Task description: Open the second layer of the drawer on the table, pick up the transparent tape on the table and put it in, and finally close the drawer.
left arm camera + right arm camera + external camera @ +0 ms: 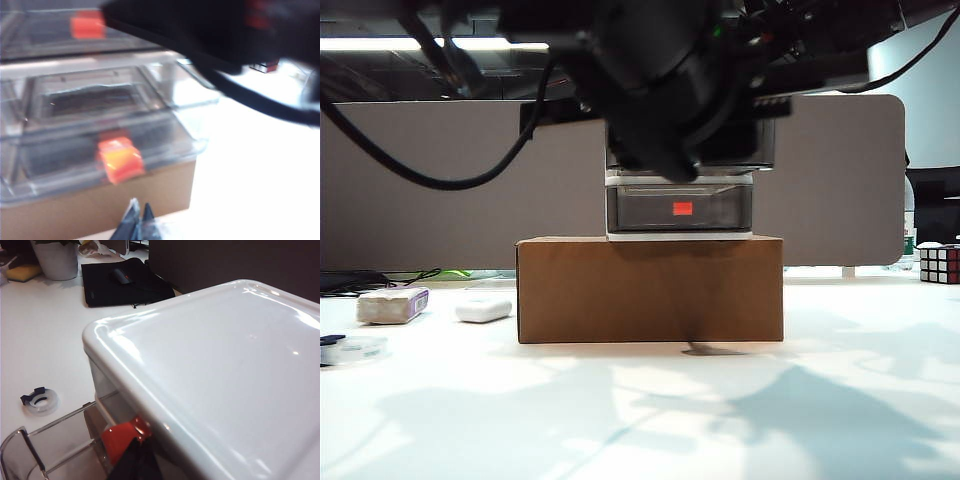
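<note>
Closest to us is the table (640, 420), white and smooth, with soft shadows on it. At the far left edge of the outside picture, low down, the transparent tape (350, 348) lies flat on the table, well apart from the drawer; the right wrist view shows it too (42, 402), with nothing touching it. A little further back on the left we see a white block (392, 305) with a purple label, and a white oval case (483, 309) just beside it. In the middle stands a brown cardboard box (650, 290), and the drawer (680, 236) sits on top of it. Its bottom drawer (680, 208) is pushed in. The second layer (100, 145) is pulled out, with its red-orange tab (119, 160) at the front. The left gripper (140, 220) hangs just in front of that tab, its two tips almost together. The right gripper (132, 460) is right by the top drawer's red tab (122, 437), and it is closed. A big dark blurry arm (660, 90) hides the upper part of the drawer. Far back on the right is a colour cube (940, 263).
</note>
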`<state>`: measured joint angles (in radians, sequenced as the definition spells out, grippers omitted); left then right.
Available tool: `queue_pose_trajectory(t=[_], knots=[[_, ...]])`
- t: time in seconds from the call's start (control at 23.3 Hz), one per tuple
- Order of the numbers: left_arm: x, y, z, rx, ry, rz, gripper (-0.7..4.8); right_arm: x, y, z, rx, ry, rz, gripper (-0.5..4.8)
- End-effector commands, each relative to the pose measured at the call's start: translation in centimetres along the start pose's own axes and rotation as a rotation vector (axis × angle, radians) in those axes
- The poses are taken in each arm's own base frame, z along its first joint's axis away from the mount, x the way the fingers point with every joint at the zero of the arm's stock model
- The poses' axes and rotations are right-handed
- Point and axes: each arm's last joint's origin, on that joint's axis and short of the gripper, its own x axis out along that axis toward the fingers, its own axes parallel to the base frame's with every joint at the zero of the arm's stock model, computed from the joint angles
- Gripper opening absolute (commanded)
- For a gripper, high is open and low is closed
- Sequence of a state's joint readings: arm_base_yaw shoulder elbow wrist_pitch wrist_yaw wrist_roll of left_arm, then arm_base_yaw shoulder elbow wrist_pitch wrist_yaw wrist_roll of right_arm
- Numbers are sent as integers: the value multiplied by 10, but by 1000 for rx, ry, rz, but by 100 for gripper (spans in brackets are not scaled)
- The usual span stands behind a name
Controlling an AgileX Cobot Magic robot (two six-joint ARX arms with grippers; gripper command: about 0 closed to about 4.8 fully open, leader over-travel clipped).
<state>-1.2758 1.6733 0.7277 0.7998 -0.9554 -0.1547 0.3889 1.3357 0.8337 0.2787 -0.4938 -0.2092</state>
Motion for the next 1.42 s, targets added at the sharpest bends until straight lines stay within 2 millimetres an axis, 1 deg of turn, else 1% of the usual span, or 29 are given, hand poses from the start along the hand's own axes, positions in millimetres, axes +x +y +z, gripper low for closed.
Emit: queue_pose_trajectory(t=[0.04, 0.21, 0.34, 0.43, 0.51, 0.6, 0.64, 0.73, 0.77, 0.86, 0.9, 0.94, 0.99, 1.03, 1.12, 1.16, 1.2, 1.24, 1.29, 1.33, 1.37, 1.42], knots=[[-9, -5, 1, -12, -11, -5, -6, 0, -1, 3, -4, -14, -8, -5], [-18, -8, 7, -13, -21, -3, -6, 0, -1, 3, -3, -12, -7, -5], [-25, -6, 14, 12, -23, 14, -6, 0, 0, 3, -1, -8, -6, -5], [-35, 1, 24, 79, -9, 53, -6, 0, 0, 1, 5, 2, -2, -5], [-46, 20, 31, 136, 19, 86, -6, -1, 1, 1, 11, 13, 9, -5], [-64, 52, 40, 151, 19, 130, -6, -5, 3, 4, 4, 1, 39, -5], [-72, 71, 46, 137, 17, 125, -6, -8, 4, 7, 0, -7, 43, -5], [-83, 110, 56, 116, 36, 56, -6, -16, 7, 15, -9, -24, 40, -5], [-86, 133, 64, 81, 50, 13, -6, -22, 9, 20, -16, -36, 38, -5], [-88, 159, 71, 43, 68, -27, -6, -29, 12, 25, -24, -50, 35, -5], [-89, 180, 75, 15, 81, -48, -6, -34, 14, 29, -27, -58, 42, -5], [-87, 192, 76, 1, 96, -48, -6, -37, 15, 30, -28, -59, 41, -5], [-82, 212, 74, -17, 144, -59, -6, -41, 17, 32, -26, -55, 41, -5], [-75, 228, 70, -32, 193, -115, -6, -44, 19, 33, -21, -46, 43, -5], [-66, 245, 64, -61, 247, -196, -6, -47, 20, 33, -15, -36, 46, -5], [-58, 261, 58, -93, 293, -228, -6, -48, 22, 32, -8, -24, 53, -5], [-54, 271, 54, -115, 325, -212, -4, -49, 22, 32, -3, -17, 55, -5], [-49, 285, 47, -214, 375, -165, 1, -51, 23, 32, 2, -10, 61, -5], [-47, 292, 44, -312, 399, -142, 11, -52, 24, 32, 4, -7, 65, -5], [-44, 299, 38, -397, 429, -125, 40, -52, 24, 31, 10, 3, 70, -5], [-41, 302, 34, -343, 448, -142, 75, -52, 24, 30, 13, 10, 72, -5], [-38, 304, 26, -175, 479, -177, 158, -52, 25, 29, 17, 22, 73, -5]])
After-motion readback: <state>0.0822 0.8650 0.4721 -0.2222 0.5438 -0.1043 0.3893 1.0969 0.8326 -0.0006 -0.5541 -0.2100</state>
